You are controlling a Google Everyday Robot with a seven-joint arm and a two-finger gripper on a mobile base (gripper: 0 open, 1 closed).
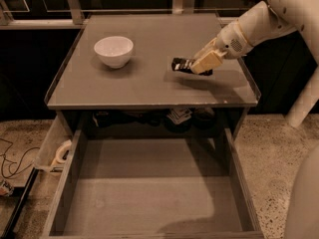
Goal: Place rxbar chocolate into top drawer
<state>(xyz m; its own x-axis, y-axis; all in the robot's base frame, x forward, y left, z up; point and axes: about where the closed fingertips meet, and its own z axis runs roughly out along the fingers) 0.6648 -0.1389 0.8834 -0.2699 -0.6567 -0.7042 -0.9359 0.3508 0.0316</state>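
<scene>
The rxbar chocolate [181,64], a dark bar with white lettering, is at the right of the grey tabletop [144,83]. My gripper [199,65] is shut on its right end and holds it slightly tilted, just above the surface, with a shadow beneath. The top drawer [149,198] stands pulled out below the table's front edge; its flat grey bottom holds nothing.
A white bowl [113,51] sits at the table's left. A small pale side tray with a tape roll [56,152] hangs at the drawer's left. Dark items [177,117] lie on the shelf under the tabletop. My white base [304,198] fills the right edge.
</scene>
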